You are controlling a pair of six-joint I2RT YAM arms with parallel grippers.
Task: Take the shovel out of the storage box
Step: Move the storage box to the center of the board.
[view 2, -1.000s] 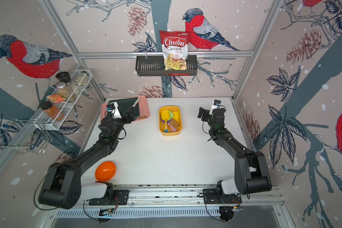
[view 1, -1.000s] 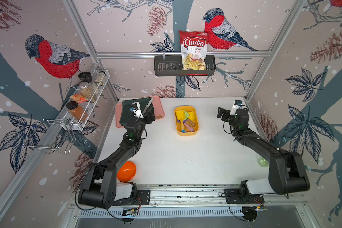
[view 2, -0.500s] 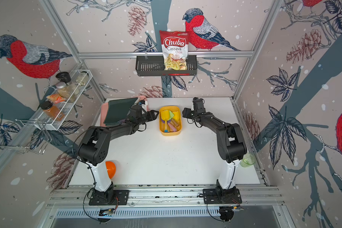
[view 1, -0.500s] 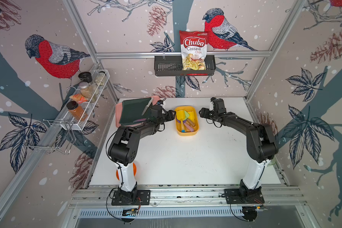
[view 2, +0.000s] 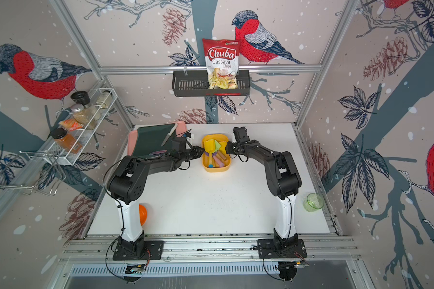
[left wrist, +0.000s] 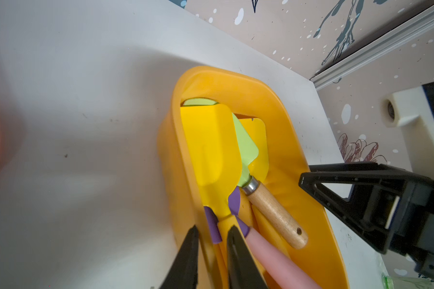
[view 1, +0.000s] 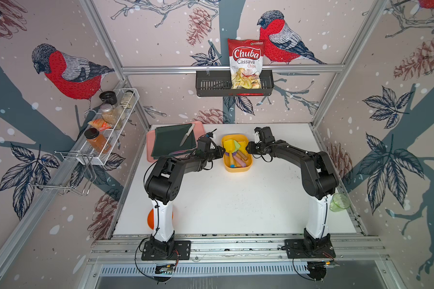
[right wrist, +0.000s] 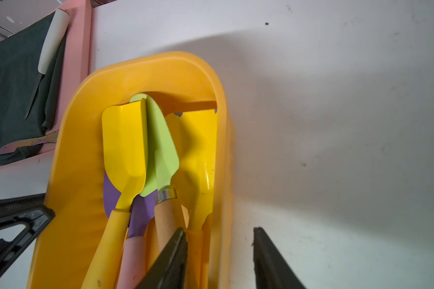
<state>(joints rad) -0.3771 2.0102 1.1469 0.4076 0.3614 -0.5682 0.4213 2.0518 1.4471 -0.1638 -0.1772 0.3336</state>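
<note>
The yellow-orange storage box (view 1: 237, 170) (view 2: 216, 170) lies at the back middle of the table with several toy garden tools in it. The yellow shovel (view 1: 229, 145) (left wrist: 211, 150) (right wrist: 123, 140) rests on top along the box's left wall, beside a green trowel (left wrist: 246, 147). My left gripper (view 1: 220, 152) (left wrist: 213, 229) is shut across that wall, one finger outside and one inside, against the shovel's handle. My right gripper (view 1: 248, 147) (right wrist: 218, 230) straddles the right wall, still open. Its inner finger lies among the handles and its outer finger stands clear of the box.
A pink tray (view 1: 149, 140) with a dark cloth and a knife (view 1: 187, 135) sits left of the box. A black wall basket (view 1: 211, 86) holds a chips bag. An orange ball (view 1: 149, 217) is behind the left arm's base, a green cup (view 1: 338, 202) at the right edge.
Both arms have swung inward to the box's two long walls. Both grippers have narrowed, the left one down onto the wall and the shovel's handle.
</note>
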